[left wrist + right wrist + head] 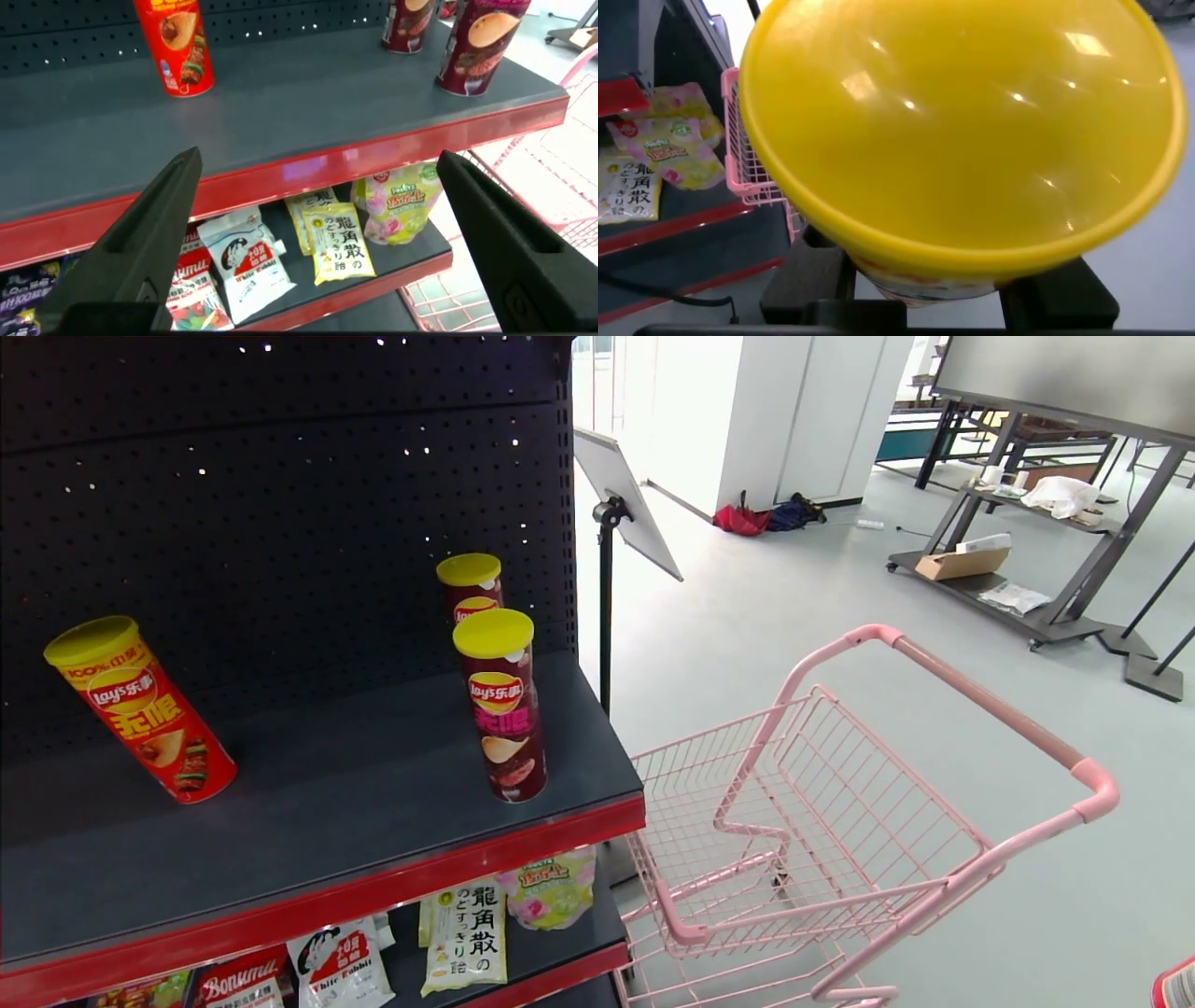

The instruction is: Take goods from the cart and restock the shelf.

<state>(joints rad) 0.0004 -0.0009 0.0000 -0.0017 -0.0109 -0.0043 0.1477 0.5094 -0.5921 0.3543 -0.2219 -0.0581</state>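
My left gripper [318, 238] is open and holds nothing; it faces the front of the dark shelf [308, 803]. On that shelf stand a red chip can [140, 709] at the left and two maroon chip cans [499, 705] at the right, one behind the other, all with yellow lids. My right gripper [924, 303] is shut on another chip can [962, 131], whose yellow lid faces the wrist camera. A sliver of that can [1178, 985] shows at the head view's bottom right corner. The pink wire cart [934, 709] stands right of the shelf, its basket looking empty.
The lower shelf [374, 289] holds several snack bags [341, 243]. A sign on a black stand [607, 607] sits just behind the shelf's right end. Open grey floor lies beyond the cart, with a metal rack [1027, 616] far right.
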